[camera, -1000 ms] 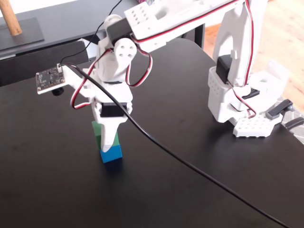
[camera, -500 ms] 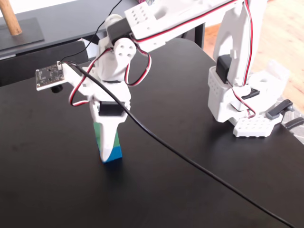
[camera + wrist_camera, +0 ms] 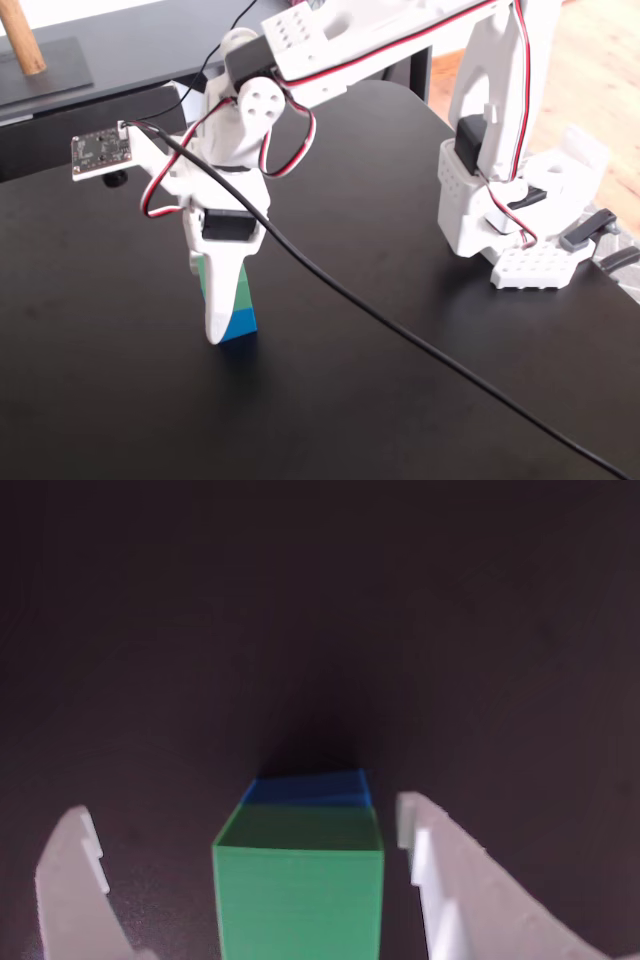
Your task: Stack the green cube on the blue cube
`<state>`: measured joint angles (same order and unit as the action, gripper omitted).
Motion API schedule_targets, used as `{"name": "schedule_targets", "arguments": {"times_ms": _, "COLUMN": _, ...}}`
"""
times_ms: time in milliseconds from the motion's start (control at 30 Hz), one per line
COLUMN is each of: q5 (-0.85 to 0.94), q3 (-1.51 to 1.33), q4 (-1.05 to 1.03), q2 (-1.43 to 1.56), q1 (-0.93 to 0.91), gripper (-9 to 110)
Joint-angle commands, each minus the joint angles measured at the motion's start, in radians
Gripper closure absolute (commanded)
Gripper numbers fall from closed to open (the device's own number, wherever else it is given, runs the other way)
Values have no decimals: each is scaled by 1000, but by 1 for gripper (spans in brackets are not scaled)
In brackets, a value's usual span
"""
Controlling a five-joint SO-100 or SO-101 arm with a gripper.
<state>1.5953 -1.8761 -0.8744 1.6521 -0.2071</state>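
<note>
Looking down the wrist view, you see your pincer [image 3: 250, 865] spread wide, its white fingers [image 3: 70, 880] standing clear of the green cube [image 3: 300, 895] on both sides. That cube sits between them, resting on the blue cube [image 3: 240, 322], which stands on the black table [image 3: 400, 420] directly beneath the pincer.

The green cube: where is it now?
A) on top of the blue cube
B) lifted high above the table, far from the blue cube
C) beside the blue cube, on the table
A: in the fixed view the green cube sits directly on the blue cube; the wrist view shows gaps between it and the open jaws.
</note>
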Motion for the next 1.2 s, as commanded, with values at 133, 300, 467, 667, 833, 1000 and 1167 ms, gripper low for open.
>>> {"name": "schedule_targets", "arguments": {"times_ms": 133, "q5": 35, "q3": 72, "q4": -52, "q2": 130, "q1": -41, "gripper": 65}}
{"name": "schedule_targets", "arguments": {"times_ms": 300, "q5": 86, "q3": 123, "q4": -132, "q2": 187, "q1": -66, "gripper": 68}}
{"name": "schedule_targets", "arguments": {"times_ms": 467, "q5": 95, "q3": 230, "q4": -242, "q2": 265, "q1": -75, "gripper": 74}}
{"name": "schedule_targets", "arguments": {"times_ms": 667, "q5": 66, "q3": 242, "q4": -337, "q2": 411, "q1": -49, "gripper": 96}}
{"name": "schedule_targets", "arguments": {"times_ms": 833, "q5": 35, "q3": 140, "q4": -391, "q2": 598, "q1": 5, "gripper": 101}}
{"name": "schedule_targets", "arguments": {"times_ms": 1000, "q5": -3, "q3": 6, "q4": -410, "q2": 813, "q1": 74, "gripper": 101}}
{"name": "schedule_targets", "arguments": {"times_ms": 1167, "q5": -58, "q3": -127, "q4": -422, "q2": 1012, "q1": 141, "gripper": 101}}
